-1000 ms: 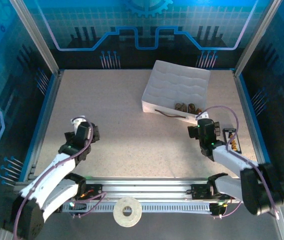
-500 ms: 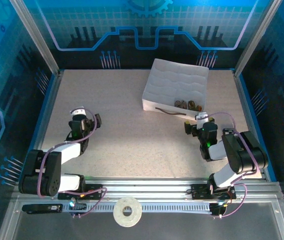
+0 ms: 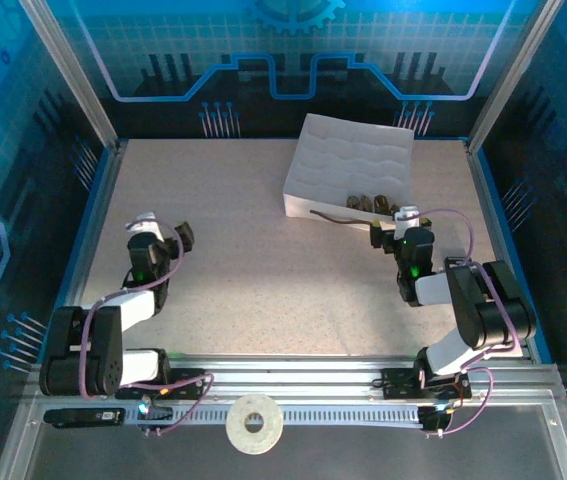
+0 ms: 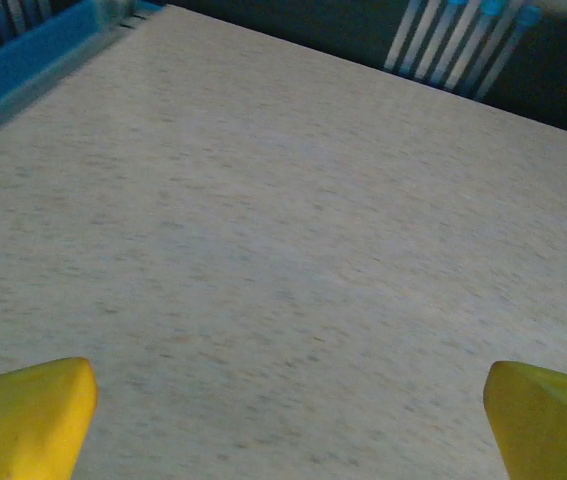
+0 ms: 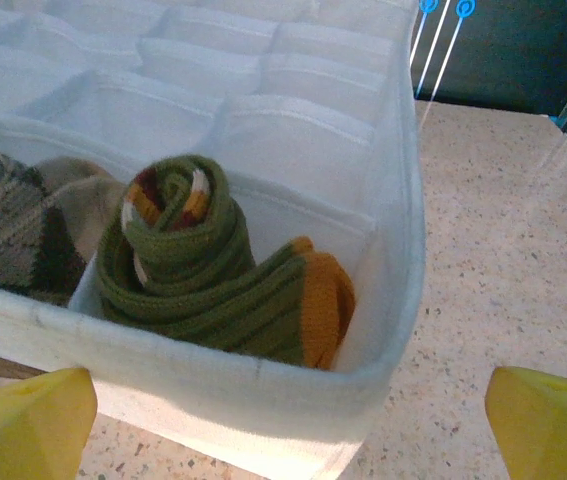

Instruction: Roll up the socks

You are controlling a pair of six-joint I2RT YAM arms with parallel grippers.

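Note:
The socks lie in the near row of the white quilted box (image 3: 353, 165). In the right wrist view the olive green sock (image 5: 203, 270) with its orange toe sits rolled in the corner compartment. The brown-and-tan checked sock (image 5: 13, 230) fills the compartment to its left. From above they show as a small dark cluster of socks (image 3: 378, 207). My right gripper (image 3: 391, 222) hovers open just in front of the box's near right corner, its yellow fingertips (image 5: 548, 420) either side of the rim with nothing between them. My left gripper (image 3: 163, 233) is open over bare table (image 4: 283, 250) at the left.
A dark strap (image 3: 338, 226) is attached to the box's front wall. A white tape roll (image 3: 254, 424) rests on the front rail. Blue edging (image 3: 93, 215) and metal posts border the table.
Both arms have reached forward from their bases. The left gripper has moved forward. The right gripper has moved up to the box's near corner. Both have stayed open.

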